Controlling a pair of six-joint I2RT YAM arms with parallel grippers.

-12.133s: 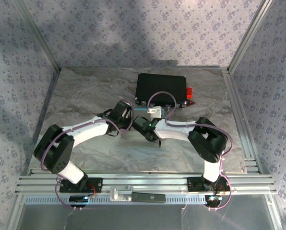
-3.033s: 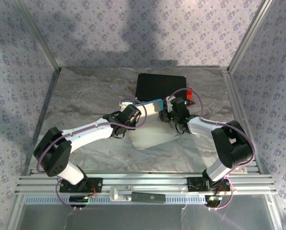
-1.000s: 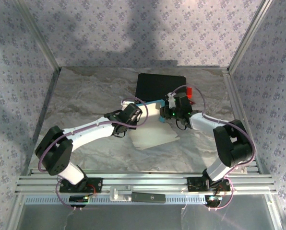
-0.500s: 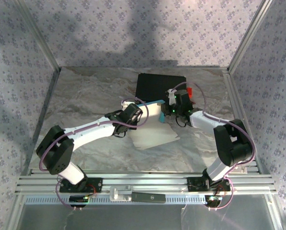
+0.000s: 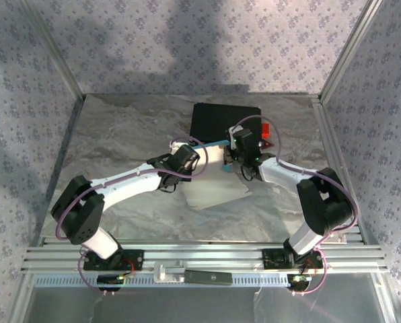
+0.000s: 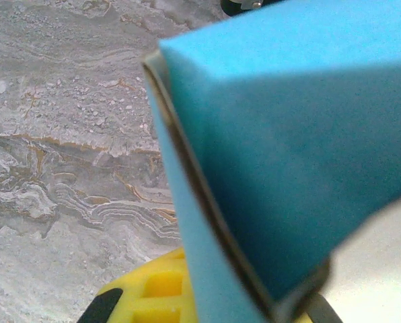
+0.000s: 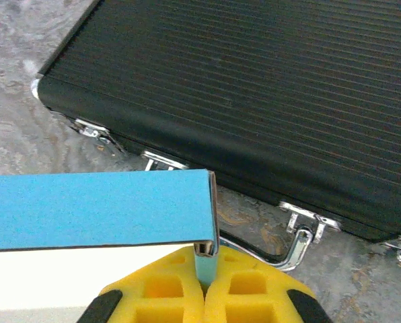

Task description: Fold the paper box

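Your right pincer had snapped shut since a second earlier, clamped on a corner of the thin cyan-and-white cardboard paper box; its raised flap ran leftward to your left pincer, likewise clamped on it.

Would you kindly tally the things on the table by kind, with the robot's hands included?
Paper box: 1
Black case: 1
Small red item: 1
Robot hands: 2 (left hand, right hand)
Total: 5
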